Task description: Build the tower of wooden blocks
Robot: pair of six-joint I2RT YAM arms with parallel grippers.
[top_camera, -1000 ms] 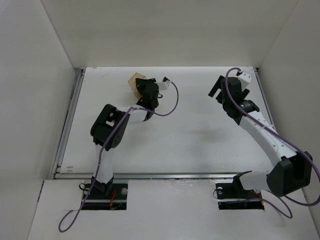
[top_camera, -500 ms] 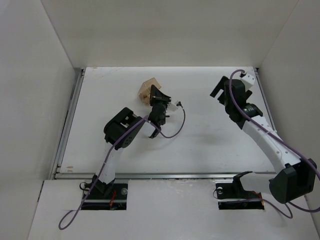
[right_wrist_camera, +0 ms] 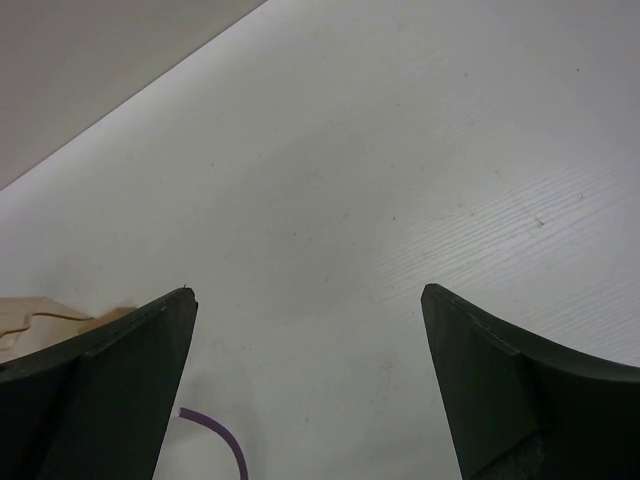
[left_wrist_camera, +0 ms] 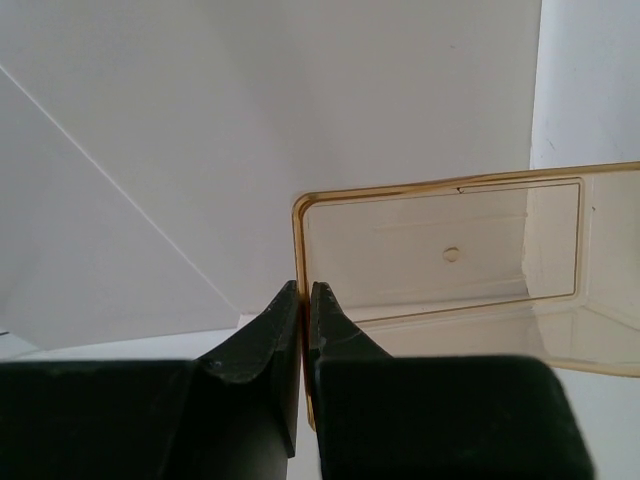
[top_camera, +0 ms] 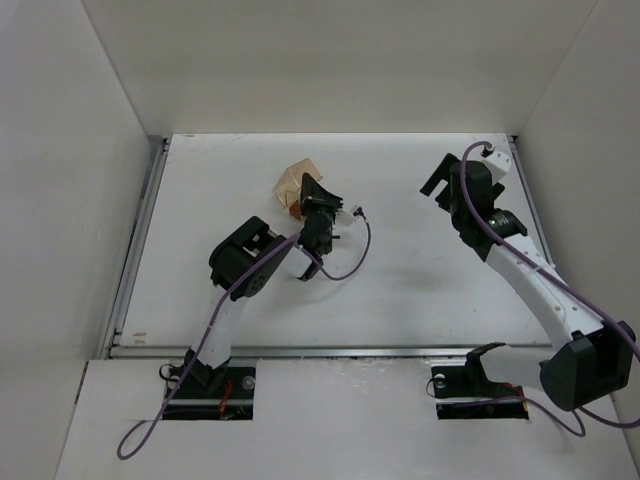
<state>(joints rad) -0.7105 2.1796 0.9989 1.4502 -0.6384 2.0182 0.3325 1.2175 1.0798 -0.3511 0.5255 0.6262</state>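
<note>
Amber bin (left_wrist_camera: pixel 440 250) rim is pinched by left gripper (left_wrist_camera: pixel 304 292), its long axis extending rightward; right gripper (right_wrist_camera: pixel 305 295), spread wide, is well apart; blocks not visible.

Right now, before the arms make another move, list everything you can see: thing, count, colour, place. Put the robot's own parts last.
amber box: one, see-through amber plastic, held up off the table by its rim, left of centre towards the far side
table: one, white, walled on three sides
cables: two, purple, one trailing along each arm
arms: two, black and white, bases at the near edge
left fingers: two, black, pinched on the amber box's rim
right fingers: two, black, spread apart over bare table, far right
</note>
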